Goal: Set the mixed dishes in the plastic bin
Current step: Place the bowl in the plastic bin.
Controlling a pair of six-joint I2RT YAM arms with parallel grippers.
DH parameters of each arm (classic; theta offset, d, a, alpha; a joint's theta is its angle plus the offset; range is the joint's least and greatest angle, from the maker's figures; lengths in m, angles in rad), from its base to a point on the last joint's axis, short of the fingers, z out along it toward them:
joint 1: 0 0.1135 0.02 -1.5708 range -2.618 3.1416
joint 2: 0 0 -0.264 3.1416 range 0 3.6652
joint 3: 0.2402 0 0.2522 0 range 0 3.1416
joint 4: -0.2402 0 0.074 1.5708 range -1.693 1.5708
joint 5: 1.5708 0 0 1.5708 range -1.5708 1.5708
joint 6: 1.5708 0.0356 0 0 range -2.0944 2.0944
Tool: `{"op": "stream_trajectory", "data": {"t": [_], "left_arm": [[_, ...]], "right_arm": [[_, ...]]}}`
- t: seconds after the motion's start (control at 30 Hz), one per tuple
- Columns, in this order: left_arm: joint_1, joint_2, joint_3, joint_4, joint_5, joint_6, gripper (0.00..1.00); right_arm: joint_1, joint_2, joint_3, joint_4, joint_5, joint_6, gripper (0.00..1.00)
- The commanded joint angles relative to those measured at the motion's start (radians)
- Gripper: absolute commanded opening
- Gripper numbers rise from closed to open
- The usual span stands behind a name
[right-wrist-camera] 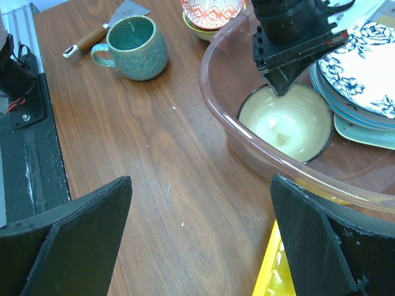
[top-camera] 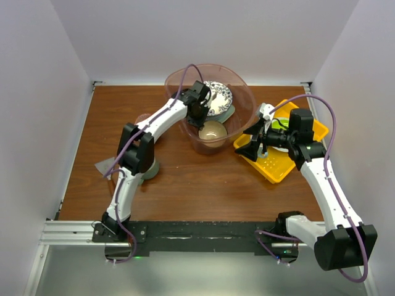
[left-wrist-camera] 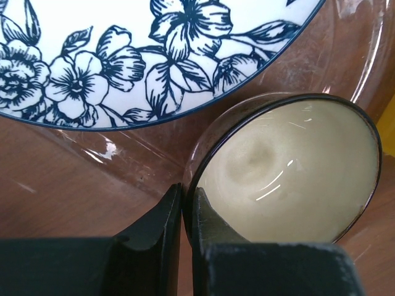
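The plastic bin (top-camera: 241, 86) stands at the back centre. In it lie the blue floral plate (top-camera: 218, 97) on the mint tray (top-camera: 229, 115), and a tan bowl (top-camera: 213, 132) at the near side. My left gripper (top-camera: 201, 117) is inside the bin, shut on the tan bowl's dark rim (left-wrist-camera: 203, 154), one finger inside and one outside. The left wrist view also shows the plate (left-wrist-camera: 123, 55). My right gripper (top-camera: 253, 145) is open and empty between the bin and the yellow tray. The teal mug (right-wrist-camera: 137, 40) and red patterned bowl (right-wrist-camera: 212, 9) stand on the table left of the bin.
A yellow perforated tray (top-camera: 278, 165) lies right of the bin. A wooden-handled scraper (right-wrist-camera: 92, 36) lies by the teal mug. The left arm's elbow (top-camera: 137, 148) hangs over the mug.
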Motion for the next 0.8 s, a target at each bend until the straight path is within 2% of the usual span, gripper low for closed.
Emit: {"op": "stream_trajectory", "data": {"t": [0.0, 0.13, 0.33, 0.53, 0.63, 0.77], "left_arm": [[-0.005, -0.015, 0.071, 0.031, 0.021, 0.015, 0.17], [-0.005, -0.033, 0.068, 0.025, 0.023, 0.026, 0.35], [-0.003, -0.124, 0.016, 0.079, 0.018, 0.033, 0.54], [-0.002, -0.274, -0.095, 0.165, 0.018, 0.032, 0.66], [-0.002, -0.352, -0.162, 0.215, 0.026, 0.027, 0.76], [-0.002, -0.464, -0.253, 0.278, 0.036, 0.010, 0.80]], "right_arm": [[-0.003, 0.004, 0.035, 0.016, 0.007, -0.010, 0.98], [-0.003, -0.001, 0.035, 0.016, 0.008, -0.012, 0.98], [-0.003, -0.001, 0.035, 0.016, 0.011, -0.012, 0.98], [-0.003, -0.002, 0.034, 0.018, 0.016, -0.012, 0.98], [-0.002, -0.001, 0.034, 0.016, 0.016, -0.013, 0.98], [-0.005, -0.001, 0.034, 0.016, 0.015, -0.015, 0.98]]}}
